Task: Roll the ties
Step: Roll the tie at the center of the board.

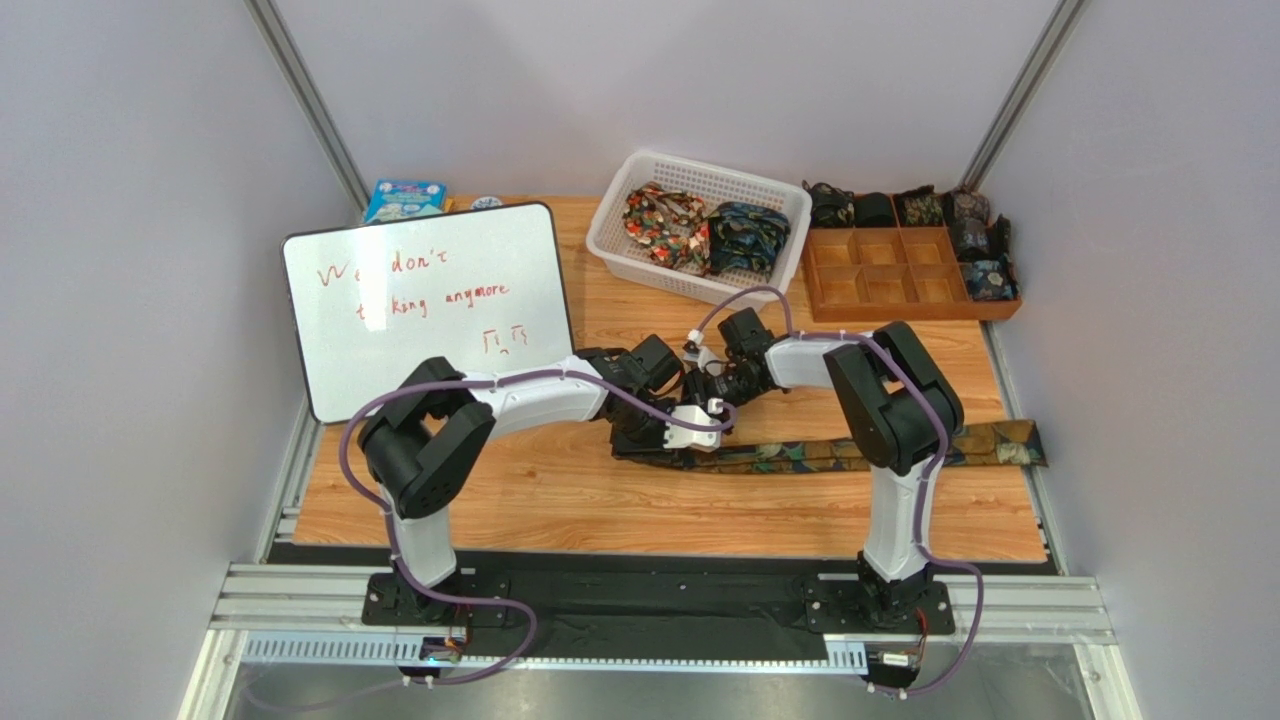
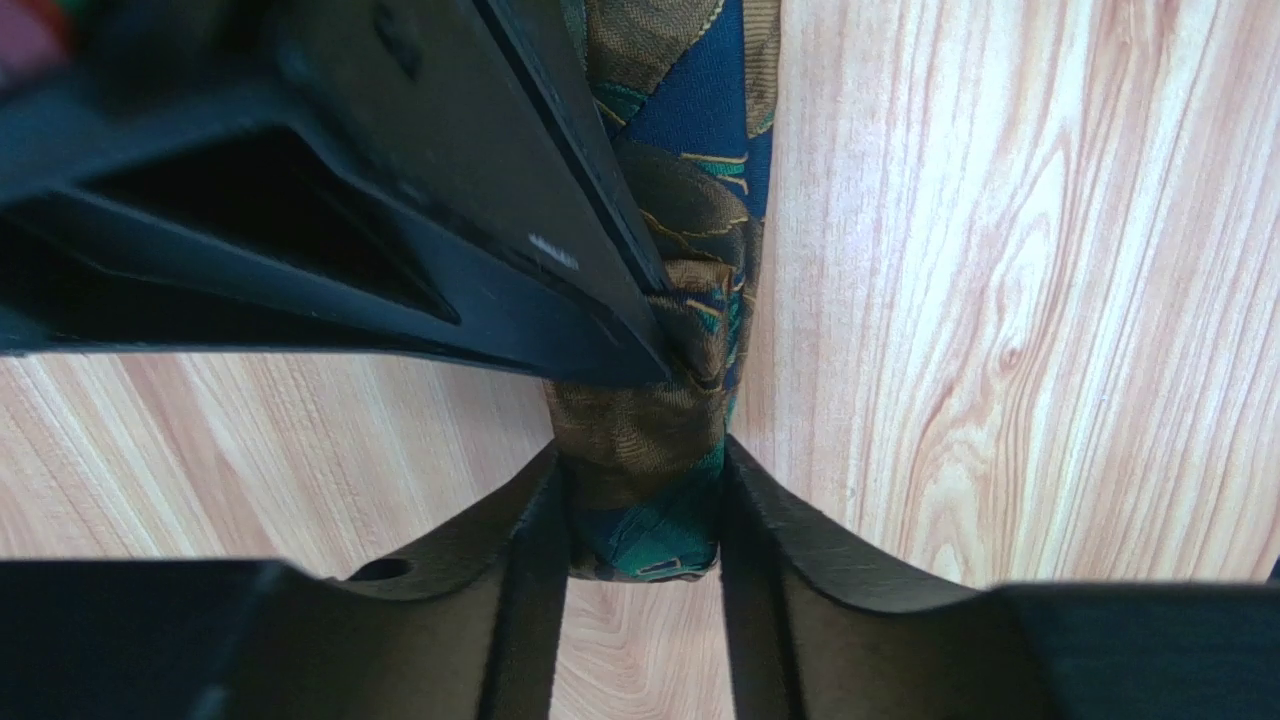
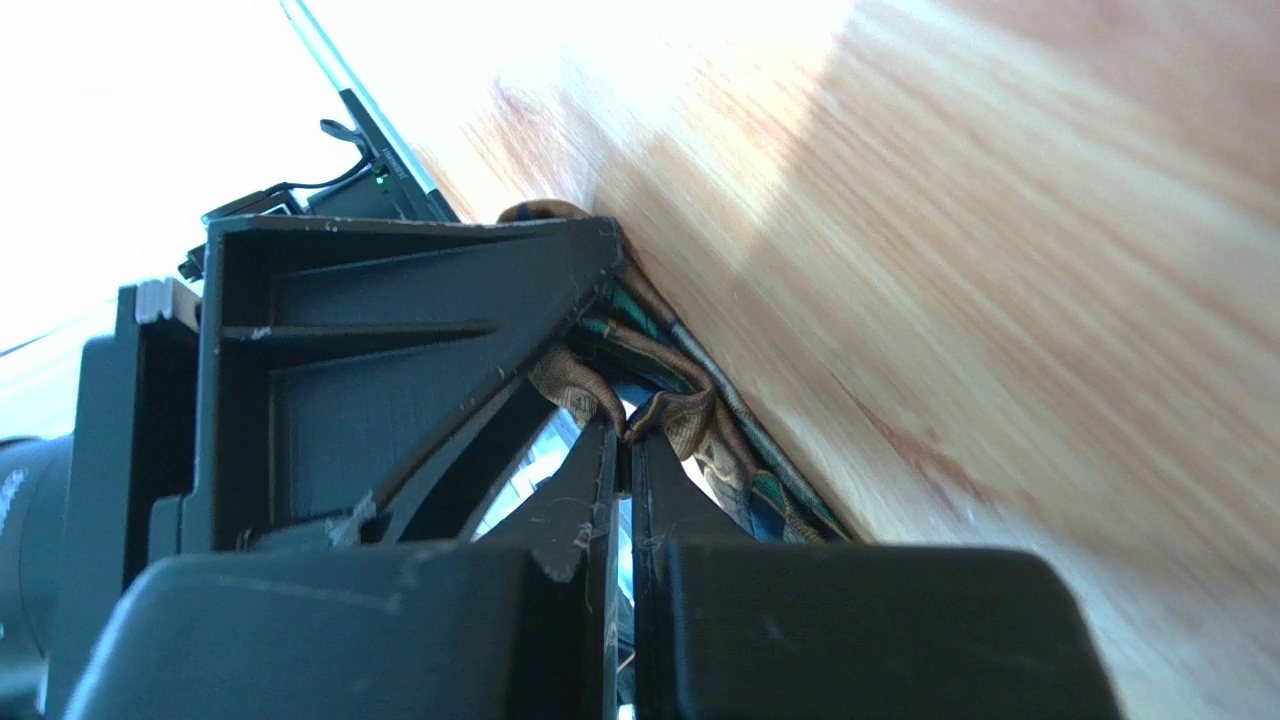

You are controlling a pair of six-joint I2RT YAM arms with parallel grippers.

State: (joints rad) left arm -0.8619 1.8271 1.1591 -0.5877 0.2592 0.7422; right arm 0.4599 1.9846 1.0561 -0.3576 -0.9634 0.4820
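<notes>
Now, tie (image 1: 842, 453): stretched out flat from left to right across the near half of the wooden table (image 1: 601, 518). It is dark with a gold, green and blue pattern. Its wide end reaches the table's right edge, and its other end sits under the two grippers near the middle.
Tie end, left wrist view: a bunched lump of brown-gold and blue-green fabric resting on the wood, with the rest of the strip leading away from it.
Left gripper (image 2: 643, 525): its fingers (image 2: 529, 578) are closed in on either side of the bunched end. Both touch the fabric, which fills the narrow gap between them.
Right gripper (image 3: 624, 450): its fingers (image 3: 589, 518) are almost together, with only a thin slit between them. Brown folds of the tie are pinched at the tips, low against the table.
Grippers to each other: they meet tip to tip on the same lump, and the right one's tip presses on the fabric just beyond the left one's fingers.
Bunched ties (image 1: 706, 228): two heaps, one red-orange and one blue-green, lie side by side in the white slotted basket (image 1: 619, 248) at the back middle, well apart from the grippers.
Rolled ties (image 1: 980, 248): small dark rolls sit along the back and right side of the brown wooden tray (image 1: 887, 282), just right of the basket.
Whiteboard (image 1: 428, 308): at the back left, with red handwriting on it.
Box (image 1: 403, 198): small and blue, just behind the whiteboard.
</notes>
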